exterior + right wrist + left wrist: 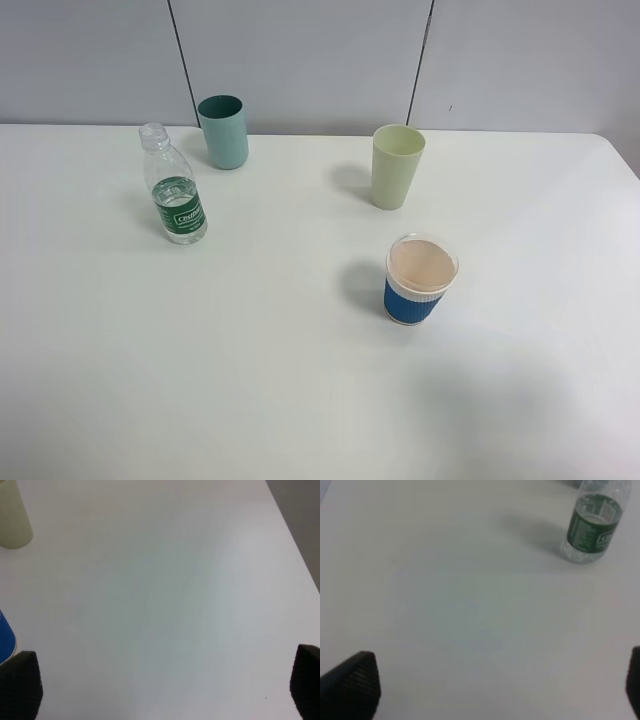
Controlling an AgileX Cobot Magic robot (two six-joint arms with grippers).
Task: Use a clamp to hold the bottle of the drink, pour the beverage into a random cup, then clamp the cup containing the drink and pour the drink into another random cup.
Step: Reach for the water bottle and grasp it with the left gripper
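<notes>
Here, ribbed clear plastic bottle [176, 192]

High camera looks down on the table [300, 400]; wrist cameras sit low over it, the left sharing the bottle [592, 530].

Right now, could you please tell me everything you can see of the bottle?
The bottle is small, of clear plastic, with a ribbed neck, no cap and a dark green label with white lettering around its middle. It stands upright on the white table, on the left of the high view, apart from the teal cup behind it. Clear liquid seems to fill its lower part. Only the table touches it.
</notes>
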